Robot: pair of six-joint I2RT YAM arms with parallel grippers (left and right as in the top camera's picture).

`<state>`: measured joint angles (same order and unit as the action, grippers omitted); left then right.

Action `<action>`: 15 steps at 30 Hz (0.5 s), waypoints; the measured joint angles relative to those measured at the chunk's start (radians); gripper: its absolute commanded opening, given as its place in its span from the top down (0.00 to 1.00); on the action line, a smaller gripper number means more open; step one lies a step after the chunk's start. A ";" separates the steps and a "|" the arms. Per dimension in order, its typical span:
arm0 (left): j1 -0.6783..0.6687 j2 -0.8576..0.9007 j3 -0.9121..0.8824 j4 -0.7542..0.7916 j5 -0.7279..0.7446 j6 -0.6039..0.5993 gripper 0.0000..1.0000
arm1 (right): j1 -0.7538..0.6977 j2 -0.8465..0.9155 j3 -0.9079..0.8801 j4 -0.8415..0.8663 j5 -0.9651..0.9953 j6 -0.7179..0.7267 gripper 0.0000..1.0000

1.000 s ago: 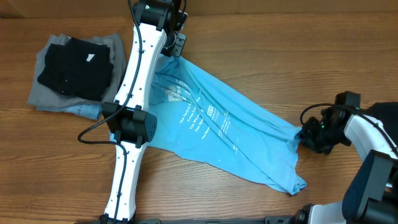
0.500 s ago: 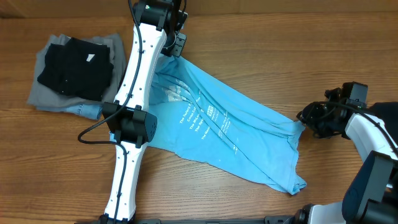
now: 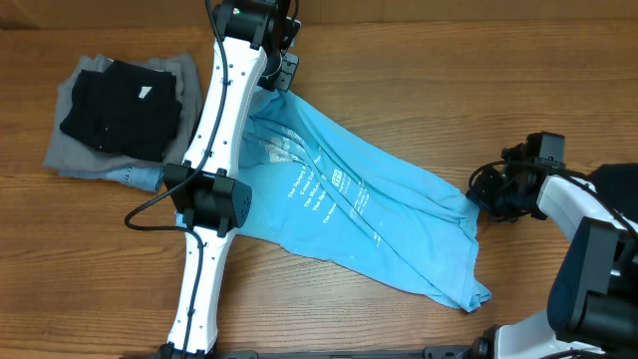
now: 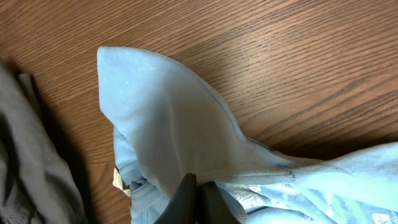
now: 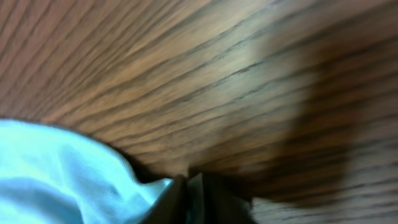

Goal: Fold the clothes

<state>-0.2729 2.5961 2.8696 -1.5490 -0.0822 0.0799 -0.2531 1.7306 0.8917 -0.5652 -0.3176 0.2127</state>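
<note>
Jaws of right gripper [image 3: 481, 198], agape a second ago, now pinched on 3 o'clock hem of sky-blue printed fabric shirt [image 3: 349, 209] lying mid-table, left gripper [image 4: 198, 186] clamping its 11 o'clock collar end, so stretching flat looks possible.

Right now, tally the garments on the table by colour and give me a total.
sky-blue shirt: 1
black garment: 1
grey garment: 1
denim piece, only an edge showing under the stack: 1
Total: 4
</note>
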 measured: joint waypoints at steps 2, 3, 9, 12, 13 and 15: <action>0.000 0.000 0.000 0.000 0.000 0.000 0.95 | 0.000 0.000 0.001 -0.001 0.000 0.004 0.96; 0.000 0.000 0.000 0.000 0.000 0.000 0.95 | -0.002 0.000 0.005 -0.003 0.002 0.003 0.96; 0.000 0.000 0.000 0.000 0.000 0.000 0.95 | -0.032 -0.004 0.063 -0.002 0.006 0.003 0.96; 0.000 0.000 0.000 0.002 0.000 0.000 0.96 | -0.050 -0.017 0.095 0.032 0.007 0.004 0.96; 0.000 0.000 0.000 0.008 0.000 0.000 0.96 | -0.056 -0.022 0.102 0.066 0.008 0.008 0.96; 0.000 0.000 0.000 0.022 0.002 0.000 0.96 | -0.060 -0.024 0.105 0.091 0.008 0.024 0.96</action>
<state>-0.2729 2.5961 2.8696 -1.5272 -0.0807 0.0795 -0.3130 1.7065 0.9970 -0.4744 -0.3099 0.2367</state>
